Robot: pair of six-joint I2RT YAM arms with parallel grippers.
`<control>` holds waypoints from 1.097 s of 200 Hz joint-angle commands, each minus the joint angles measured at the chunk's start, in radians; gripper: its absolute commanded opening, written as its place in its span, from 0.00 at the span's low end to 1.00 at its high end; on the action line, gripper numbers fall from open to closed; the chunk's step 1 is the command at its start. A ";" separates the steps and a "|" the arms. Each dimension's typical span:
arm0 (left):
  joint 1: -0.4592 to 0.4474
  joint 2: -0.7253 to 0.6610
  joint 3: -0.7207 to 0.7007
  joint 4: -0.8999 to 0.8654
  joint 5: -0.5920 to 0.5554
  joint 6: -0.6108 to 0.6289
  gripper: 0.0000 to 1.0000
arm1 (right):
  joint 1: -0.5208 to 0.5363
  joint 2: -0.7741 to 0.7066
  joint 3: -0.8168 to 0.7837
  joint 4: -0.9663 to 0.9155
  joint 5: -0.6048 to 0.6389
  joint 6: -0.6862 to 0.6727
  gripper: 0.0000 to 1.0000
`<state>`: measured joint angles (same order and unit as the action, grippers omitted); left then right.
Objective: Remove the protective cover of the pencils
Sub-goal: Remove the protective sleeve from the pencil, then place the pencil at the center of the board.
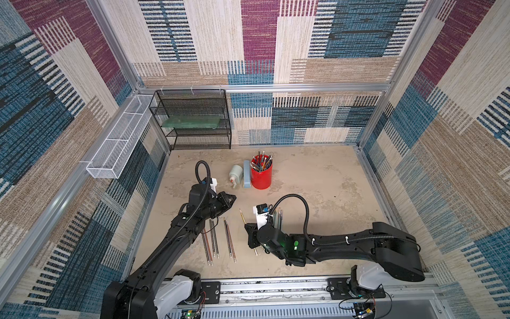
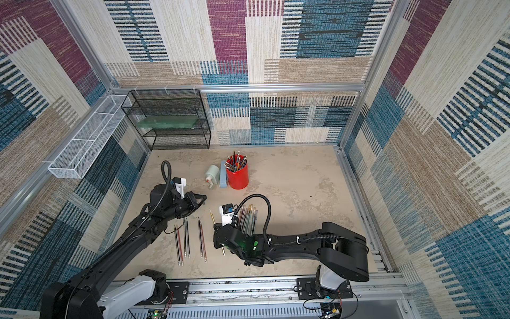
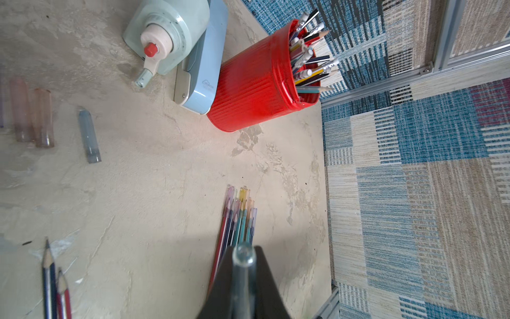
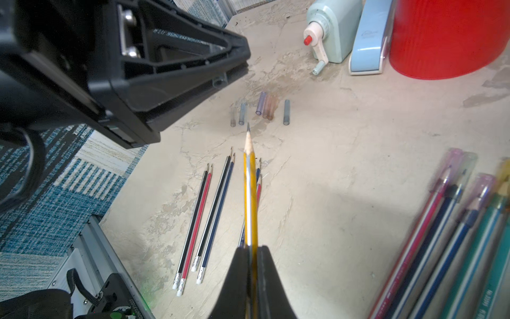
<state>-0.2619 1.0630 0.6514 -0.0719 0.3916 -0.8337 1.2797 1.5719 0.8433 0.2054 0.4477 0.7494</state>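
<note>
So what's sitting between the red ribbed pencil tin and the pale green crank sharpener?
A light blue stapler, plain in both top views.

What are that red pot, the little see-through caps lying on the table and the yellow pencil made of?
Red pot: probably painted metal or plastic; glossy, finely ribbed wall, rolled rim. Caps: tinted clear plastic; the table shows through them. Yellow pencil: wood under glossy striped paint; bare pale wood shows at the sharpened cone, with a dark graphite tip.

No clearly legible text or labels
</note>
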 commanded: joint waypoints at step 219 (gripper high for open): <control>0.006 0.229 0.117 -0.074 -0.048 0.110 0.02 | -0.051 0.368 0.235 -0.245 -0.092 0.284 0.00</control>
<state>-0.2577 1.2854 0.7620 -0.1398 0.3462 -0.7509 1.2236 1.9293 1.0672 -0.0154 0.3485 0.9981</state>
